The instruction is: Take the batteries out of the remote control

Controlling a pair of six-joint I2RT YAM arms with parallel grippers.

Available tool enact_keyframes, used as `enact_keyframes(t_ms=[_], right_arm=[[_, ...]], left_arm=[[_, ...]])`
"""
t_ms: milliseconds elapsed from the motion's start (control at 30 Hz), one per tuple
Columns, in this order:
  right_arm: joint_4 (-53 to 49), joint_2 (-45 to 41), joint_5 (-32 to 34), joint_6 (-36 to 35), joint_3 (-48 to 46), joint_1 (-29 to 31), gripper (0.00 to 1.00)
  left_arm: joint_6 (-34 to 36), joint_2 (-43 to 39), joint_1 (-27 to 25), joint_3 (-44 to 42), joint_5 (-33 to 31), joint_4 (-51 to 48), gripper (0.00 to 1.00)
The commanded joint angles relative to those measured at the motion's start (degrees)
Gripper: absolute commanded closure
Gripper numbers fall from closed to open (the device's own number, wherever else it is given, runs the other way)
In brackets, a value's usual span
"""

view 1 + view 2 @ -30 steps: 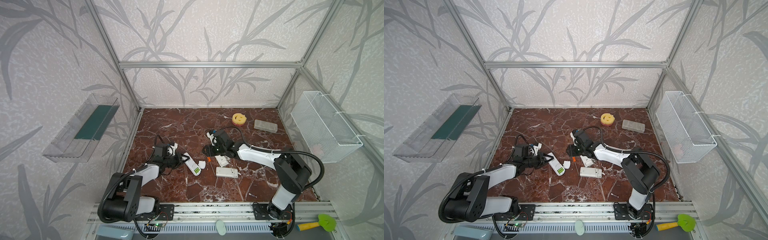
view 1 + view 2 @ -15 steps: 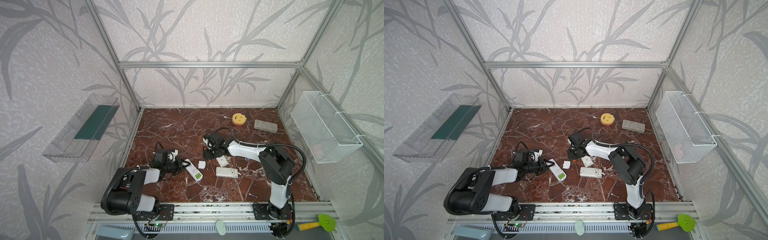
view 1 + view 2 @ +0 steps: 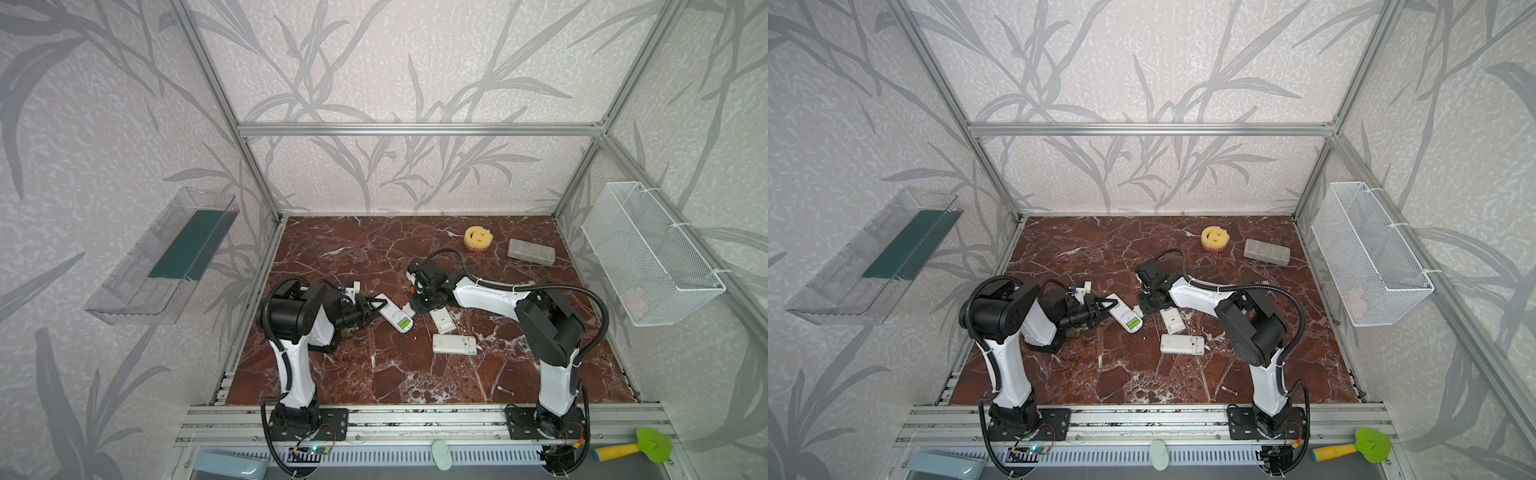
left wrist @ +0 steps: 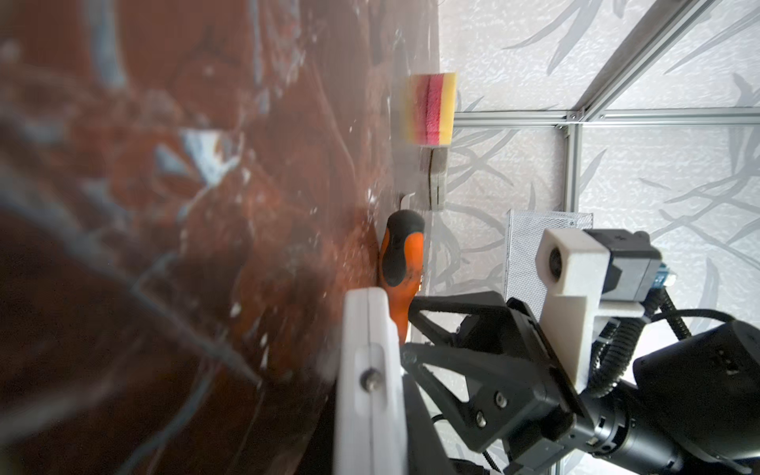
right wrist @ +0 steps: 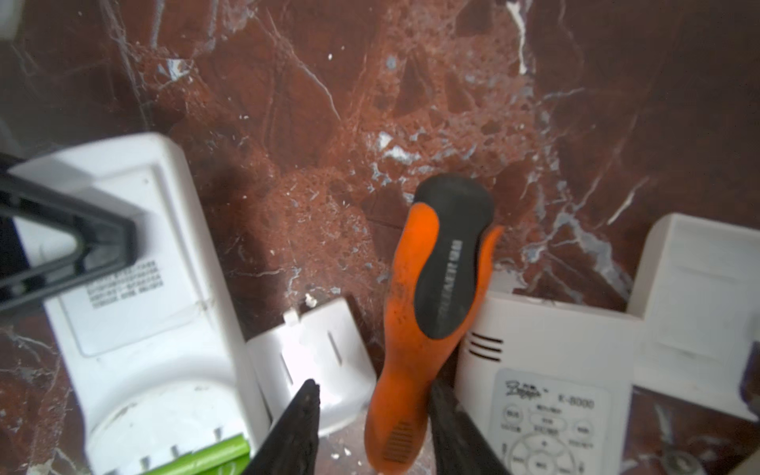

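left arm (image 3: 291,328) raised, right gripper (image 5: 374,395) narrower (slightly)

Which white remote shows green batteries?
The remote held by the left fingers: lime green batteries lie in its open end; the other two show none.

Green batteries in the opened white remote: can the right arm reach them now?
Probably yes: the green batteries lie uncovered in the white remote, close beside the right gripper. The orange screwdriver between its jaws would have to pry them.

Grey leaf-print walls (image 3: 415,62) and an aluminium frame (image 3: 415,129) enclose a red marble bench (image 3: 374,374); a white mesh basket (image 3: 623,249) hangs alongside
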Motion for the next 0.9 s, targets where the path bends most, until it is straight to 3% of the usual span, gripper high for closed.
enact_keyframes(t_ms=[0, 67, 267, 333, 433, 533, 667, 767, 867], right_arm=[[-1.64, 1.83, 0.20, -1.32, 1.51, -0.27, 0.54], [-1.81, 3.15, -0.95, -1.28, 2.28, -0.80, 0.58], [-1.78, 4.25, -1.54, -0.87, 3.23, -1.60, 0.82], [-2.37, 4.33, -1.20, -1.06, 3.52, -1.69, 0.80], [-3.15, 4.43, -0.60, -1.23, 3.69, -1.69, 0.61], [-2.99, 4.29, -0.08, -1.31, 3.36, -1.69, 0.60], [-1.96, 3.26, -0.07, -1.41, 2.64, -1.70, 0.86], [-0.86, 1.66, -0.07, -1.41, 2.00, -1.70, 0.95], [1.43, -0.60, -1.08, -1.00, 0.65, -1.82, 1.00]], left_arm=[[-2.75, 2.09, -0.12, 1.24, -2.20, 3.85, 1.00], [-0.93, 1.18, -0.09, 2.00, -2.11, 0.72, 1.00], [7.14, -4.12, -0.11, 3.14, -1.95, -14.96, 1.00], [8.19, -6.11, -0.08, 2.14, -1.67, -16.70, 1.00], [7.88, -8.56, -0.12, 0.00, -0.80, -15.89, 1.00], [7.17, -10.90, -0.10, -2.06, 0.34, -15.04, 1.00], [7.40, -14.46, -0.12, -5.67, 0.07, -16.20, 0.99], [9.94, -18.20, -0.16, -7.84, -0.56, -21.52, 0.97], [16.96, -23.03, -0.31, -7.39, -1.69, -35.92, 0.95]])
